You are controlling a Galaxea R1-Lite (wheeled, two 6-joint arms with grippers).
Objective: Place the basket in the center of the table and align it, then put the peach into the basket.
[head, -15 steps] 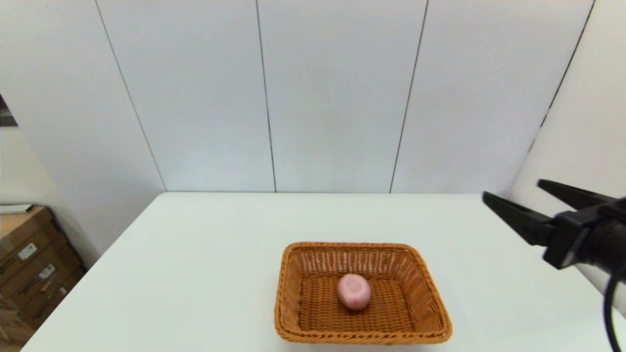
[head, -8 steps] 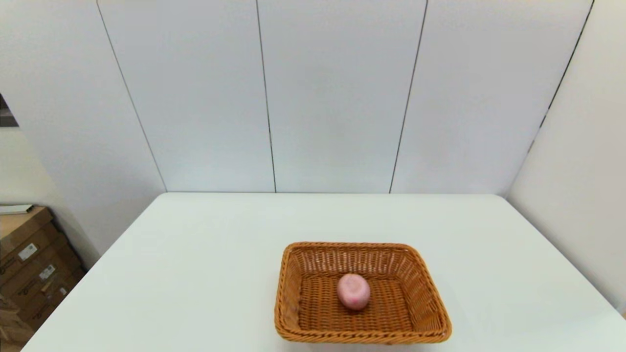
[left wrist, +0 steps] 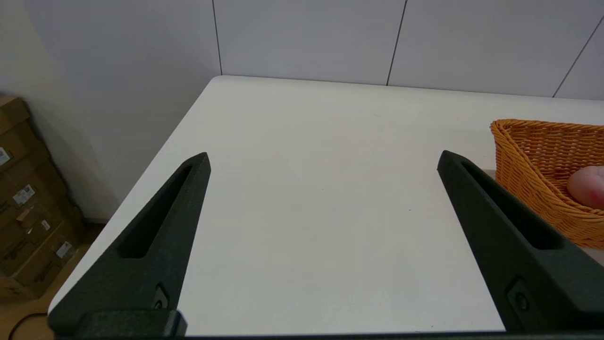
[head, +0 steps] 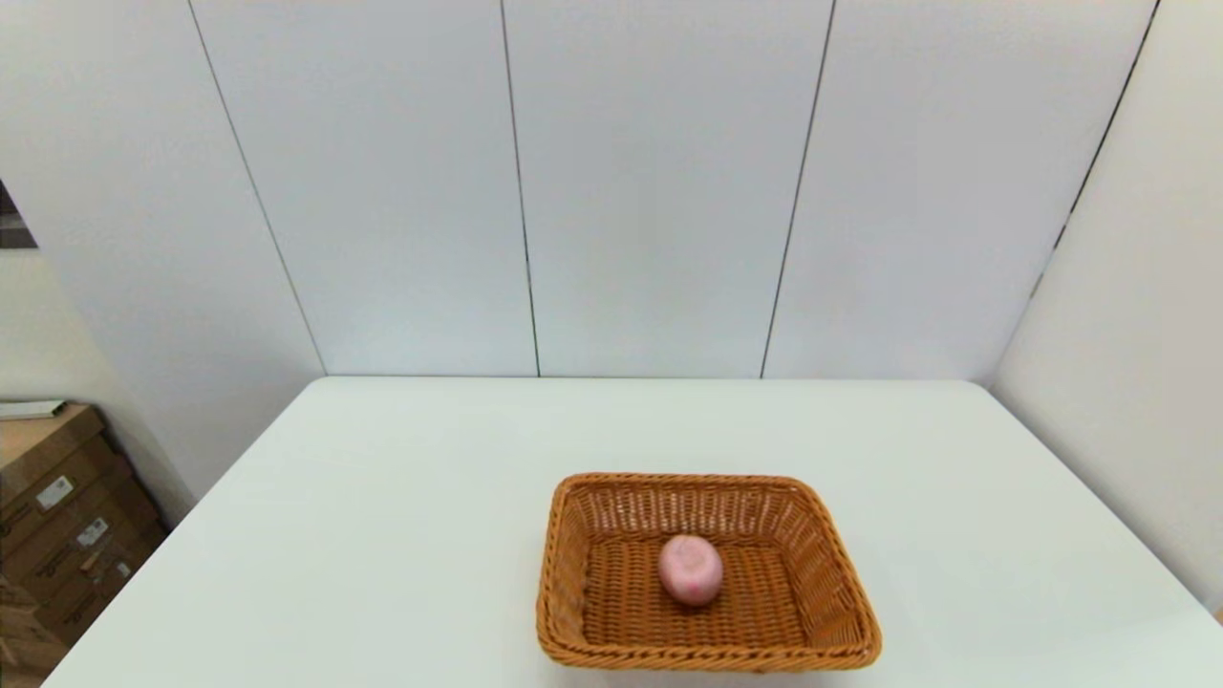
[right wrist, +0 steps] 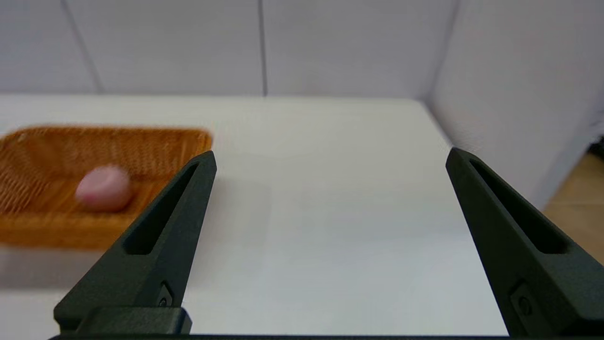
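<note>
At the far left, beside the bench (head: pixel 382 497), we note stacked cardboard boxes (head: pixel 57 516) on the floor against the wall.

The left gripper (left wrist: pixel 323 158) is out of the head view. In its own wrist view we see it held above the left part of the bench, its two black fingers (left wrist: pixel 155 236) spread wide apart with only bare white surface between them. It holds nothing. The basket (left wrist: pixel 542 174) shows past one finger, apart from it, with a part of the peach (left wrist: pixel 587 186) visible inside.

In the head view the basket (head: pixel 707 573) stands on the near half of the bench, slightly right of the middle. Its long sides run across the bench, roughly parallel to the far edge, and its near rim lies close to the near edge. The peach (head: pixel 691 569) rests on the woven floor of the basket, about at its centre, clear of all four sloping walls.

The right gripper (right wrist: pixel 330 158) is likewise out of the head view. Its wrist view places it over the right part of the bench, near the right-hand edge, fingers (right wrist: pixel 509 226) spread wide and empty. The basket (right wrist: pixel 94 189) with the peach (right wrist: pixel 104 189) lies beyond one finger, not touching it.

Behind the bench stands a panelled white wall (head: pixel 650 191).
</note>
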